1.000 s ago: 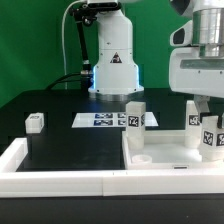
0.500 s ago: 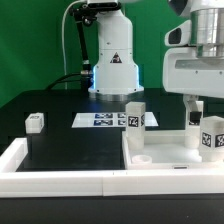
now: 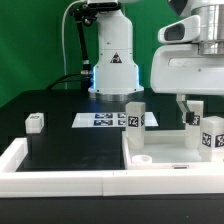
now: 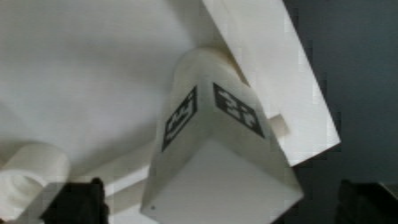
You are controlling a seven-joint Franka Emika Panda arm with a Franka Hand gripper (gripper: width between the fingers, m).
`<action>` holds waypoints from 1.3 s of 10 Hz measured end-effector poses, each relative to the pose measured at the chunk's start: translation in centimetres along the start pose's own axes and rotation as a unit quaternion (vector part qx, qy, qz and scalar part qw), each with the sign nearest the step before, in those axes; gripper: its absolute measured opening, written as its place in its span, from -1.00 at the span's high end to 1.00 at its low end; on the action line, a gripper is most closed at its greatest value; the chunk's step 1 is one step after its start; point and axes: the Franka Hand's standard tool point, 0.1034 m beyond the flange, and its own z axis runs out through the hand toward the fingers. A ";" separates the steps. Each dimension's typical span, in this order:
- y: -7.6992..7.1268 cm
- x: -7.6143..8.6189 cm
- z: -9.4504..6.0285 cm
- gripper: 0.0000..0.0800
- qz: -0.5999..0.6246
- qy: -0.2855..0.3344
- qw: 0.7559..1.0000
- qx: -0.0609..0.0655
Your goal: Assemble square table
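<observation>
Exterior view: black table point(image 3: 70, 150) against a green backdrop, white rim bars point(image 3: 60, 182) along the near edge and up the left side. The left half of the black surface is mostly free; only a small white block point(image 3: 36, 122) sits near the left bar. The marker board point(image 3: 108, 120) lies flat at mid-table, in front of the robot base point(image 3: 112, 60).

The square tabletop point(image 3: 165, 150) lies flat at the exterior view's right, tight into the near right corner against the rim bars, so there is no slack on those two sides. One leg point(image 3: 135, 114) stands upright at the top's far left corner. Two more legs stand upright toward the right, and a low round stub point(image 3: 143, 158) shows near the top's near left corner. Open top surface remains between the three upright legs.

The arm's bulky white wrist hangs from above at the upper right. The gripper point(image 3: 188, 113) points straight down with its jaws spread apart and the right leg centred between them. Contact with the leg: cannot tell.

Wrist view: looking down on a tagged leg point(image 4: 214, 140), standing on the white top point(image 4: 89, 70), two tags visible on adjacent faces. Dark fingertips point(image 4: 75, 200) sit on either side of the frame, well apart, with the leg centred between them and not clamped. Another leg end point(image 4: 27, 170) shows at the edge.
</observation>
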 end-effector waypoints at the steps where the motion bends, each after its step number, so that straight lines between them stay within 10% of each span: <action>1: 0.0 0.0 0.0 -0.62 -0.016 0.000 1.000 0.000; 9: -0.6 -0.6 0.3 -0.62 -0.234 0.013 0.972 -0.004; 11: -0.5 -0.6 0.3 0.04 -0.232 0.013 0.973 -0.004; 13: -0.6 -0.6 0.3 0.28 -0.219 0.014 0.976 -0.003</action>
